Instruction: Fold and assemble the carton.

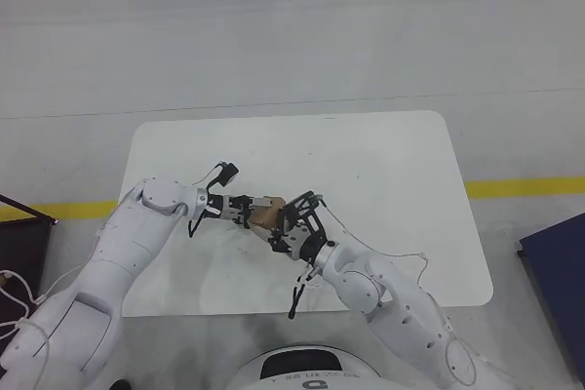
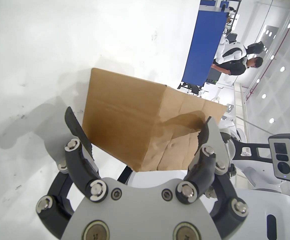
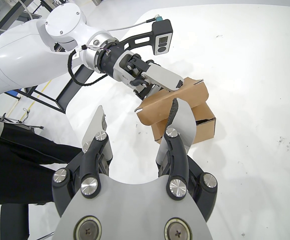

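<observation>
The left gripper (image 2: 138, 118) has its jaws spread wide and closed on the brown carton (image 3: 202, 123), which sits mid-counter (image 1: 390, 175), top flaps half folded. Just beside it hangs the right gripper (image 3: 138, 104), jaws open, holding nothing.

The carton (image 2: 125, 116) is plain brown cardboard, matt, creased and dented near one flap, with a darker patch that may only be shadow. The bench (image 2: 30, 96) is smooth white, faintly sheened, flecked with dark scuffs. The fingers (image 3: 185, 118) are pale metal faced with rough black pads (image 3: 172, 113), on black plastic links (image 3: 176, 151) with shiny screws (image 3: 177, 185).
</observation>
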Controlling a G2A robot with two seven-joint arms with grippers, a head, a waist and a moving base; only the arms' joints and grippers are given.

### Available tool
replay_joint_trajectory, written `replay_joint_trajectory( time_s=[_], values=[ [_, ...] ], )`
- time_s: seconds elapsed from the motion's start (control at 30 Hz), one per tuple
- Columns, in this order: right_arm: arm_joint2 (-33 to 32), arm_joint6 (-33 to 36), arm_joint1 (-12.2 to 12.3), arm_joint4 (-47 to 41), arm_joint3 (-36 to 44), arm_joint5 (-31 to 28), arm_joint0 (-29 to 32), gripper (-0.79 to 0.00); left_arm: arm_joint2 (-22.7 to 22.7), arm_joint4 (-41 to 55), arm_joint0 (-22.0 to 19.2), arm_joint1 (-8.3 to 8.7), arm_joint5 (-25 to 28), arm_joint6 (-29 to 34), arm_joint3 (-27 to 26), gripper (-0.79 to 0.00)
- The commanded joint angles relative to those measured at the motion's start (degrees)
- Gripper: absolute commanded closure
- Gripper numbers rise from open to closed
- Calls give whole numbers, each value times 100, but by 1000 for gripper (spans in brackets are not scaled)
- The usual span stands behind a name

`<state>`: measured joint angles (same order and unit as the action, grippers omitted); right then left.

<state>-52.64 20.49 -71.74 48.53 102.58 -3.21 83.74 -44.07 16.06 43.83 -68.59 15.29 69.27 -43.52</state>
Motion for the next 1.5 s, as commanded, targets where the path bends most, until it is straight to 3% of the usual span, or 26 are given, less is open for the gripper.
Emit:
replay_joint_trajectory(
  time_s=[0.0, 0.1, 0.47, 0.83, 1.07, 1.47],
  values=[
    [36, 13, -19, -56, -77, 10, -71, -480, 11, 15, -21, -22, 24, 18, 57, -785],
    [78, 20, -48, -136, -194, 31, -172, -471, 25, 25, -50, -50, 45, 35, 132, -785],
    [36, 36, -151, -1041, -511, 174, -384, -314, 26, 90, -133, -134, 114, 76, 363, -785],
    [-121, -309, -196, -1217, -604, 526, -418, -366, -34, 197, -204, -195, 168, 87, 570, -785],
    [-217, -338, -193, -1170, -561, 639, -361, -372, -277, 420, -231, -147, 352, 76, 773, -785],
    [-58, -318, -256, -848, -562, 1019, -474, -376, -477, 571, -192, -120, 409, 55, 634, -785]
  ],
)
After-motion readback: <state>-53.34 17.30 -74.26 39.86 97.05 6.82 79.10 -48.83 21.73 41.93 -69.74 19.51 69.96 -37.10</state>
